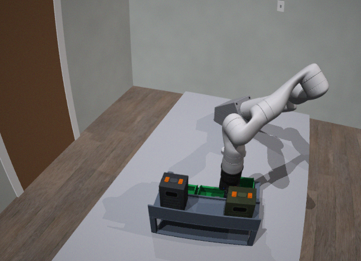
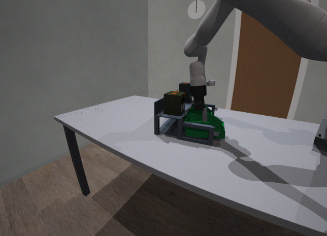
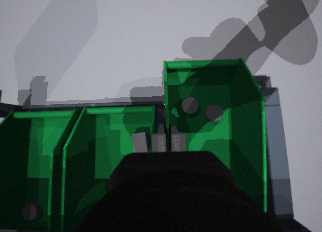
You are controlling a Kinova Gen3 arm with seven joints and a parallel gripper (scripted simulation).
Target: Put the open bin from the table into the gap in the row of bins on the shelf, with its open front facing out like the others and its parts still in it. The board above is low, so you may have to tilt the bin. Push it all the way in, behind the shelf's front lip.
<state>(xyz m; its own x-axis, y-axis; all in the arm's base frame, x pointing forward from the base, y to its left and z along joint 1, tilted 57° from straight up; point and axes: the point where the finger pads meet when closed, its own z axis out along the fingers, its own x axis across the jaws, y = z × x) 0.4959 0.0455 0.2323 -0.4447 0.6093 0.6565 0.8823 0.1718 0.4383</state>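
My gripper (image 3: pixel 167 132) is shut on the left side wall of a green open bin (image 3: pixel 215 124). The bin holds two grey round parts (image 3: pixel 190 105). It stands at the right end of the row, higher in the wrist view than the two green bins (image 3: pixel 75 149) to its left. In the exterior view the green bin (image 2: pixel 204 122) leans tilted in the front of the grey shelf (image 2: pixel 181 122), with its lower part jutting out toward the table. In the top view my gripper (image 1: pixel 230 182) comes down just behind the shelf's upper board (image 1: pixel 204 209), and the bin (image 1: pixel 247 182) shows beside it.
A black box (image 1: pixel 173 190) and an olive box (image 1: pixel 240 201) with orange tabs stand on the shelf's upper board, either side of my wrist. The arm's grey base (image 1: pixel 230 110) sits further back on the table. The table edge is close to the right of the shelf.
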